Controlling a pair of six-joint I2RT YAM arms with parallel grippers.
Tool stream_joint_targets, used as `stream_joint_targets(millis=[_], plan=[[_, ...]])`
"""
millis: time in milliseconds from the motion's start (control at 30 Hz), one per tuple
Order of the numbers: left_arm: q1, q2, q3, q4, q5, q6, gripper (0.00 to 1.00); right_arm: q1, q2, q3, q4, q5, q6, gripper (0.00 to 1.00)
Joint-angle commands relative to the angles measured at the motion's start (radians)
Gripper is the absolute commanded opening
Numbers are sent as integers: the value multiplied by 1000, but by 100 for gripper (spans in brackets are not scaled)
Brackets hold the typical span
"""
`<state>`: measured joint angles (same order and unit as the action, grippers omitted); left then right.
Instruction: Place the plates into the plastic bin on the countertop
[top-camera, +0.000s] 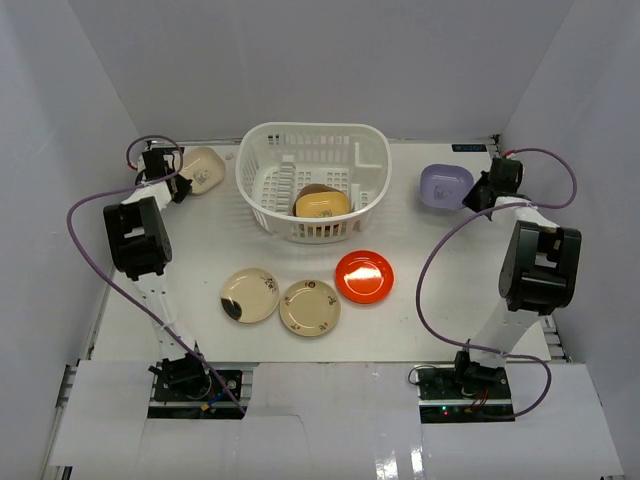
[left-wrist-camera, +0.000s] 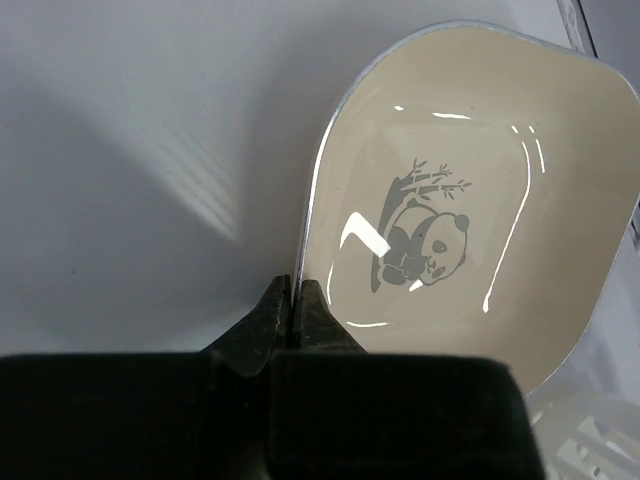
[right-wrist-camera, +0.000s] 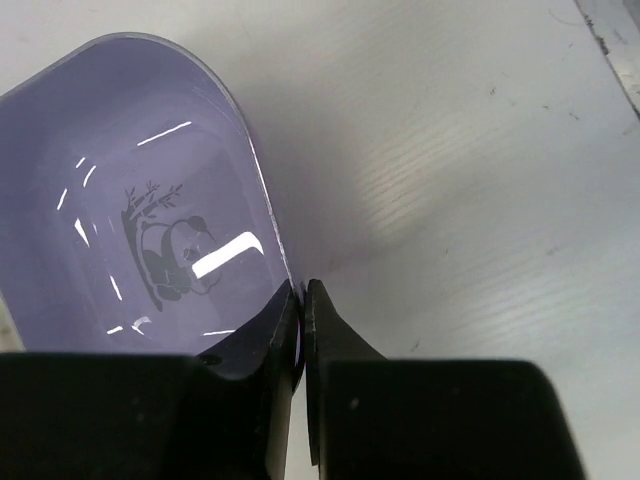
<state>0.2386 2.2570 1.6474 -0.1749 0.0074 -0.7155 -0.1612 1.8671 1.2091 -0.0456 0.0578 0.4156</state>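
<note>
I count seven plates on this rig. Two are inside the one white plastic bin (top-camera: 312, 128) at the back middle of the worktop (top-camera: 200, 240): a yellow rounded-square plate (top-camera: 322, 205) and a brownish plate (top-camera: 315, 189) partly hidden behind it.

Three round ones lie flat, close together, in front of the bin: the left cream plate (top-camera: 249, 295) and the right cream plate (top-camera: 310, 307), both with dark marks, then one glossy red-orange plate (top-camera: 364, 276).

The sixth, a cream panda plate (left-wrist-camera: 450, 200), sits left of the bin. My left jaws are pinched closed on its rim.

The seventh, a lavender panda plate (right-wrist-camera: 130, 200), sits right of the bin. My right jaws are likewise clamped on its rim.

I cannot tell whether either gripped plate is off the worktop.
</note>
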Motion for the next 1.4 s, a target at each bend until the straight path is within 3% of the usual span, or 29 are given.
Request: stream_joint_targets(millis=[0,167,267,300,433,600,767,867,967,1067,1100,1200,1300,1367], plan=[[4,-178,-55,6,68,-18,0,20,-230,-45,128,-45,34,8],[2,-399,-234,57,123,-61,0,57,-471,-49,101,-71,34,8],[2,-566,-335,77,105,-78,0,130,-542,4,54,-75,26,8],[1,-608,-356,77,94,-82,0,222,-545,41,47,-64,17,8],[2,-833,-440,83,101,-107,0,428,-473,191,-88,17,-37,8],[-39,-961,-472,74,218,-102,0,599,-318,323,-192,92,-52,8],[-169,-1019,-497,57,252,-84,0,692,-165,415,-304,164,-26,8],[-301,-1034,-505,43,243,-61,0,739,-105,432,-344,212,3,8],[-349,-1045,-512,41,250,-58,0,759,-65,437,-359,218,32,10],[-370,-1039,-505,37,267,-56,0,781,-17,467,-410,226,40,22],[-387,-1033,-500,25,281,-53,0,784,-8,486,-422,228,40,33],[-421,-993,-456,-30,281,-30,0,793,-17,489,-425,217,40,53],[-446,-941,-411,-83,273,-6,0,793,-72,481,-418,255,35,61],[-478,-895,-376,-109,264,14,0,792,-129,477,-413,295,17,62]])
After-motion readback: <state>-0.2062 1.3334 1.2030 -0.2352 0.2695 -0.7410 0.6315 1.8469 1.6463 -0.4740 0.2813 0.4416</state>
